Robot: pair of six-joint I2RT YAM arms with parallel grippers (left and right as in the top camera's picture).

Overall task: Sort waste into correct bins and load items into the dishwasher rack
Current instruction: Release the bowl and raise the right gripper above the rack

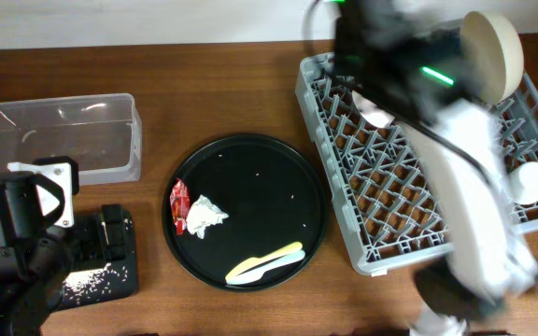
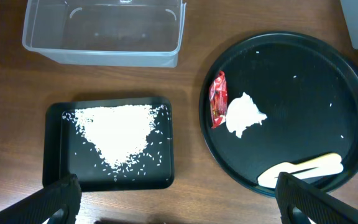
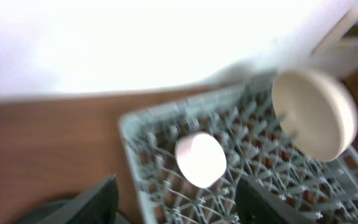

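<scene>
**Bowl in rack, right hand open above it**

The bowl [image 3: 201, 158] is seen lying in the rack [image 3: 166, 140], with the dish [image 3: 316, 115] stood on edge further along the same side and a white cup [image 1: 530, 182] at the opposite side. The right hand [image 3: 176, 183] is held over the bowl with its fingers apart and nothing between them, so the loading of the bowl is judged to be finishing. The left hand [image 2: 178, 180] is spread wide and empty above the table [image 2: 191, 99]. The rice [image 2: 114, 137] is heaped in the flat tray [image 2: 55, 149], and the tub [image 2: 104, 53] is bare. The wrapper [image 2: 218, 99], napkin [image 2: 244, 115] and utensils [image 2: 303, 169] lie on the round tray [image 2: 303, 56]. Next, a reach to that tray is called for, with a low pinch on the flat utensils or the thin wrapper.
</scene>
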